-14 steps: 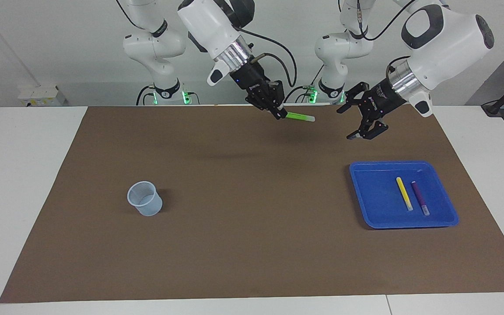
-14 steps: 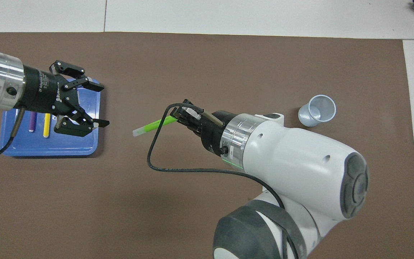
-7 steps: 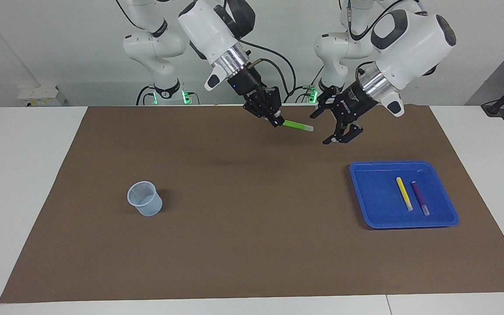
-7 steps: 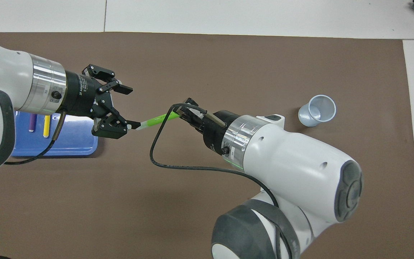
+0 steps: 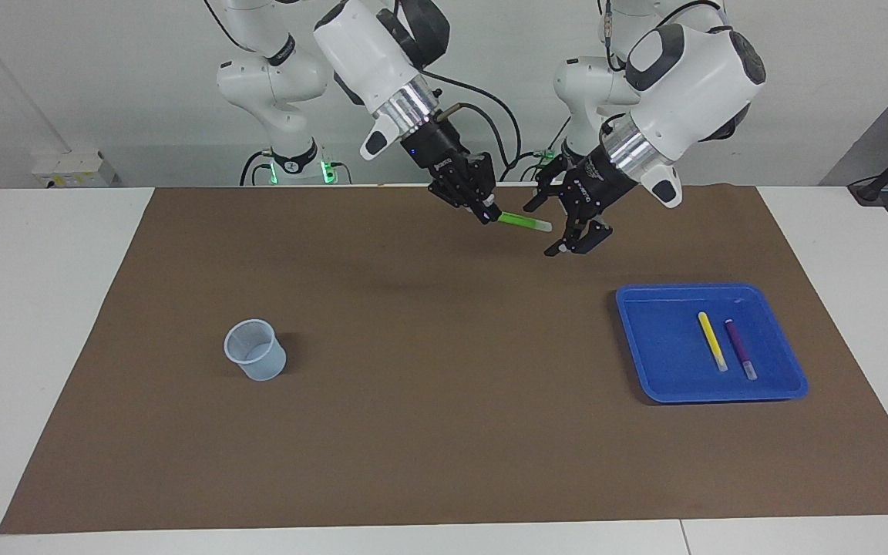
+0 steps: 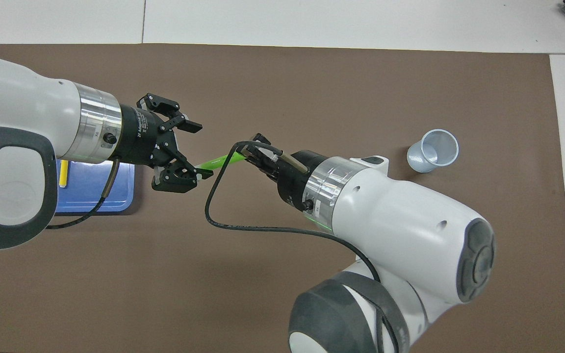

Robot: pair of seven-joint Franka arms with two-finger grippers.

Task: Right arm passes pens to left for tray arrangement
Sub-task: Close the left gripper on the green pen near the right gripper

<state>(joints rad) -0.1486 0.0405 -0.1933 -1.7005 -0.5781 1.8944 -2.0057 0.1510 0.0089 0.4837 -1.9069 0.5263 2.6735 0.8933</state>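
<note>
My right gripper (image 5: 490,213), with the green light, is shut on the green pen (image 5: 523,222) and holds it level above the brown mat; it also shows in the overhead view (image 6: 249,155). My left gripper (image 5: 549,225) is open, its jaws on either side of the pen's whitish end without closing on it; in the overhead view (image 6: 197,150) its lower finger covers that end of the green pen (image 6: 217,161). The blue tray (image 5: 648,339) lies toward the left arm's end. The yellow pen (image 5: 712,341) and the purple pen (image 5: 741,348) lie side by side in it.
A small translucent bluish cup (image 5: 256,350) stands upright on the brown mat (image 5: 428,401) toward the right arm's end, also in the overhead view (image 6: 433,150). There the left arm covers most of the tray (image 6: 97,192) and the purple pen; part of the yellow pen (image 6: 64,172) shows.
My left gripper has swung from over the tray's edge toward the right gripper and now brackets the green pen's whitish end. The right gripper with the pen lowered slightly, then held still.
</note>
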